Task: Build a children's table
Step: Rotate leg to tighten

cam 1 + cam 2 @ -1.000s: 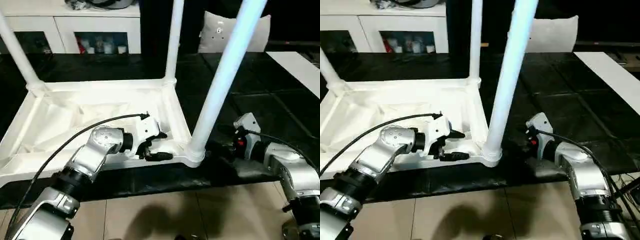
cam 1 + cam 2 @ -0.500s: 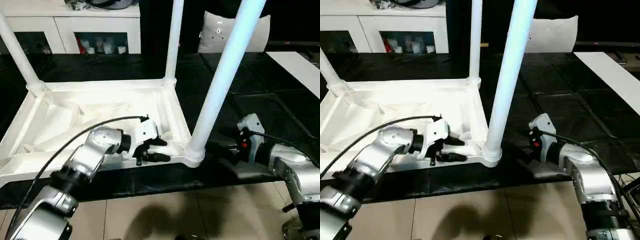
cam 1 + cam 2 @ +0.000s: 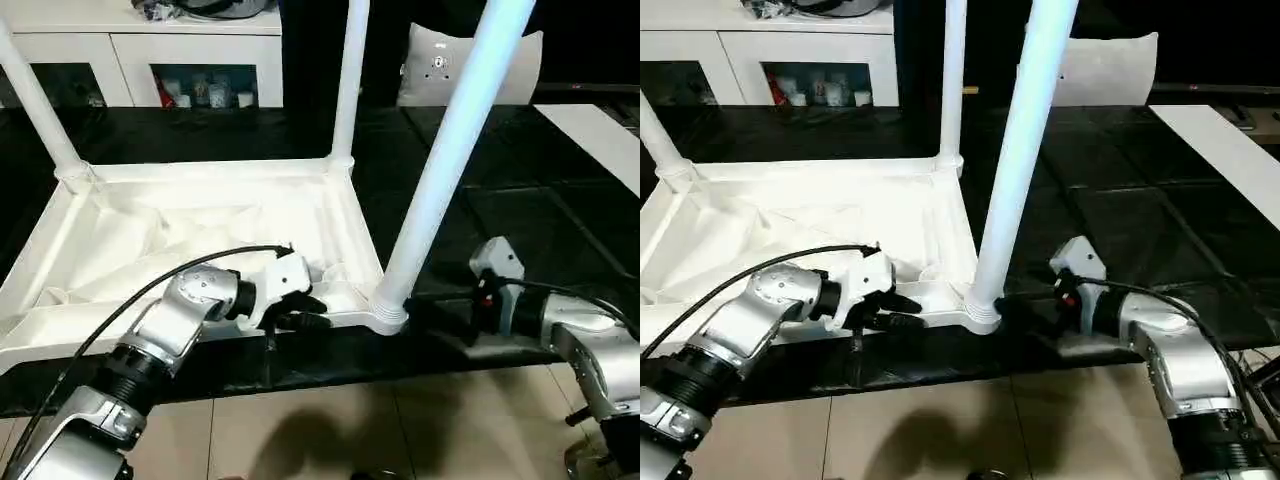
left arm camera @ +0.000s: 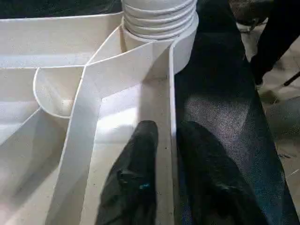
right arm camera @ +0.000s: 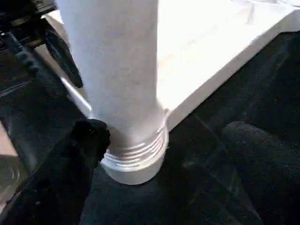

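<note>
- The white tabletop point(image 3: 190, 235) lies upside down on the black table point(image 3: 520, 190), with three legs standing in its corner sockets.
- The left gripper point(image 4: 166, 154) pinches the tabletop's near rim, one finger each side.
- The right gripper point(image 5: 159, 154) is spread open around the nearest leg point(image 3: 440, 160) at its threaded base.

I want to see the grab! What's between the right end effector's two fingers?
The near leg, just above its threaded base in the tabletop socket; the right end effector fingers straddle it, in the right wrist view.
</note>
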